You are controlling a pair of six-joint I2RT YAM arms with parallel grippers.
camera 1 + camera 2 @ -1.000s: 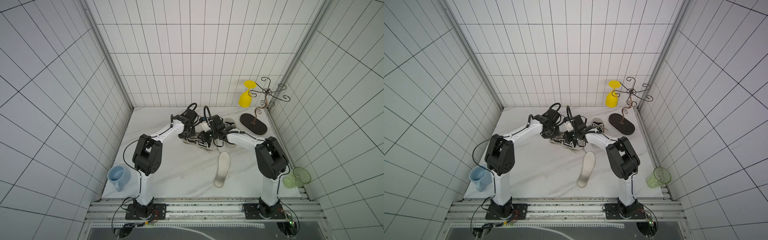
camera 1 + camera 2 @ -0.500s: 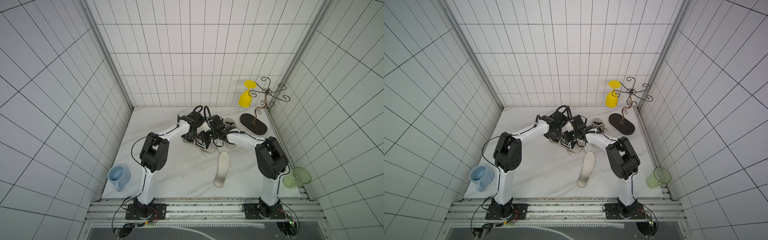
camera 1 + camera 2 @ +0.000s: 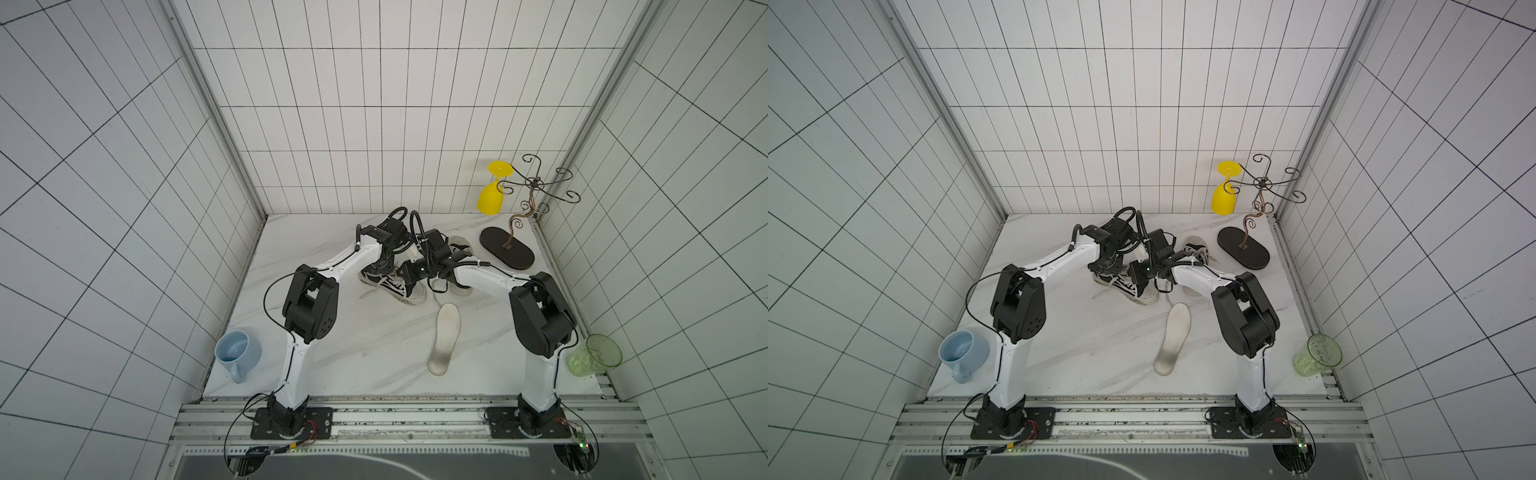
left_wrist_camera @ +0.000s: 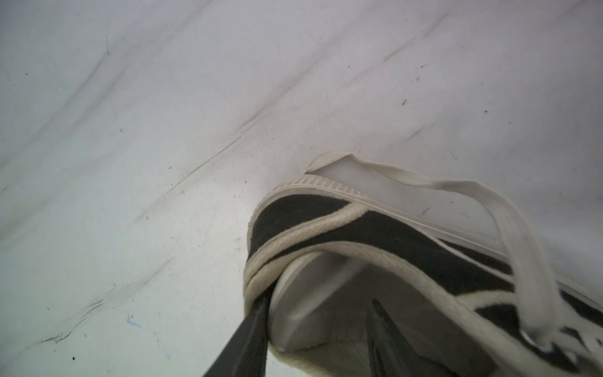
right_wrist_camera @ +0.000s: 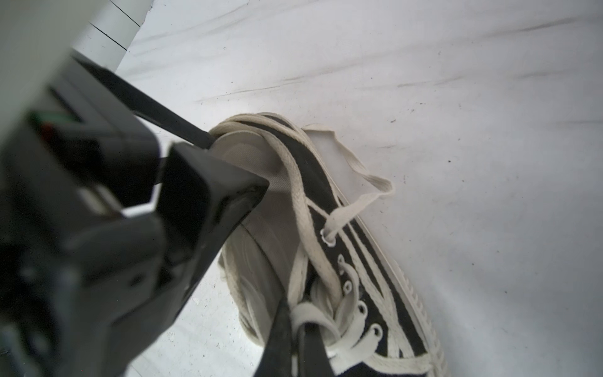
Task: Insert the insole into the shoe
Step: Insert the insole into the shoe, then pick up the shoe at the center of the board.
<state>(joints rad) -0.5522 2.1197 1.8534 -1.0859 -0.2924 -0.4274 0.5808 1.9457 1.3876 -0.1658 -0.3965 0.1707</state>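
A black-and-white laced shoe point(image 3: 399, 289) point(image 3: 1133, 291) lies at the back middle of the table. In the left wrist view my left gripper point(image 4: 318, 329) is open at the shoe's heel point(image 4: 359, 228). One of its fingers point(image 4: 254, 326) is outside the heel and the other is inside. A white insole point(image 4: 313, 290) sits in the heel opening between them. My right gripper point(image 5: 295, 336) is shut on the shoe's tongue point(image 5: 313, 313) by the laces. A second insole point(image 3: 444, 338) lies flat on the table, nearer the front.
A pale second shoe point(image 3: 461, 245) lies behind my right arm. A wire rack with a dark oval base point(image 3: 507, 253) holds a yellow goblet point(image 3: 492, 199) at the back right. A blue mug point(image 3: 237, 353) is front left and a green cup point(image 3: 594, 355) front right.
My left gripper's jaws have opened from shut at the shoe's heel, and the left arm has swung a little to the right. The right arm has stayed put.
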